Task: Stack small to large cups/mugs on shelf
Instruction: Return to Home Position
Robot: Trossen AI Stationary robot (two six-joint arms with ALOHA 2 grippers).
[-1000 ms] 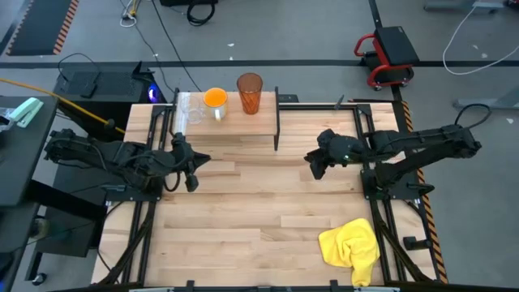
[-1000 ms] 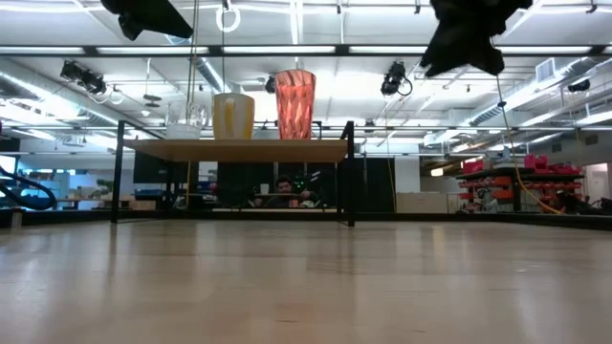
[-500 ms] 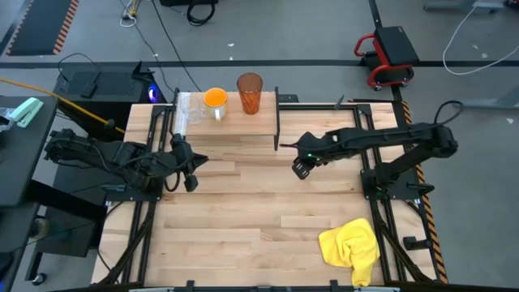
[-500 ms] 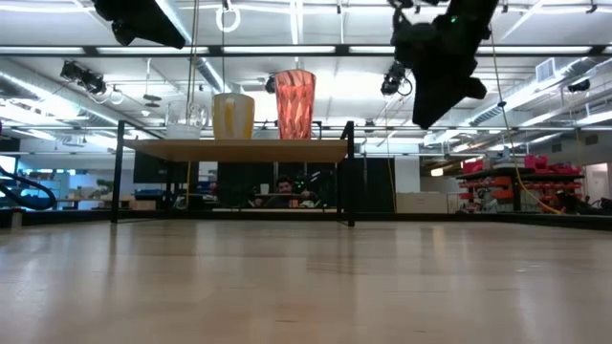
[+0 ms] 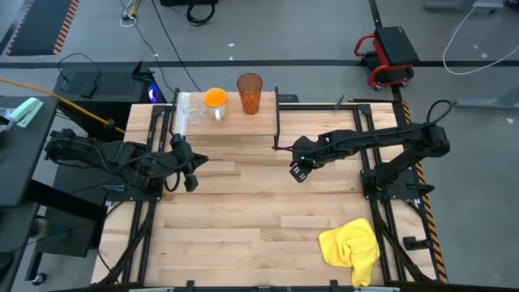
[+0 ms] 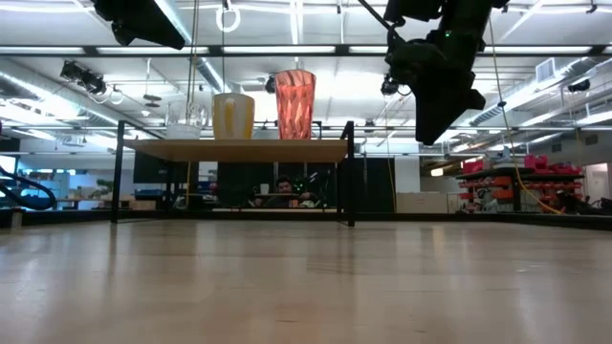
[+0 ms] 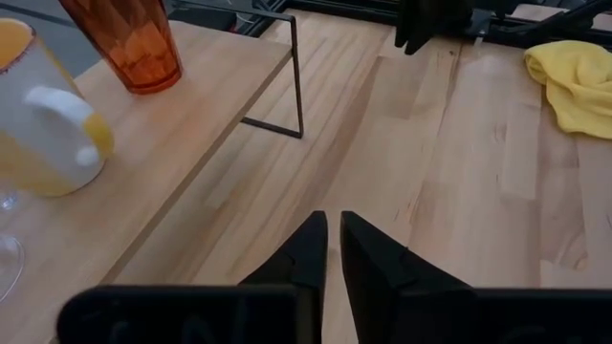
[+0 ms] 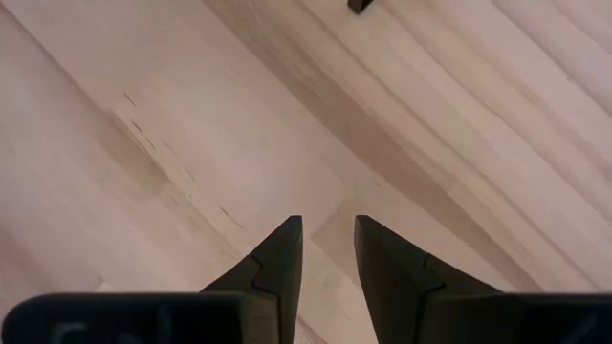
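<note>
On the shelf at the table's far side, three vessels stand in a row on their bases. From left to right they are a clear glass, an orange mug with a pale handle, and a ribbed orange-red tumbler. My left gripper hovers near the shelf's left front corner. Its fingers are barely apart, with nothing between them. My right gripper hangs over the bare tabletop in front of the shelf's right leg. It is open, empty and points steeply down.
A crumpled yellow cloth lies at the near right corner of the tabletop. The shelf's thin black legs stand on the table at its front right. Bare wood stretches across the table's middle and near side.
My right gripper has come down over nearly the same spot. It has tipped from a shallow slant to pointing steeply at the tabletop. Its finger gap looks unchanged. The cups and the shelf have not moved.
</note>
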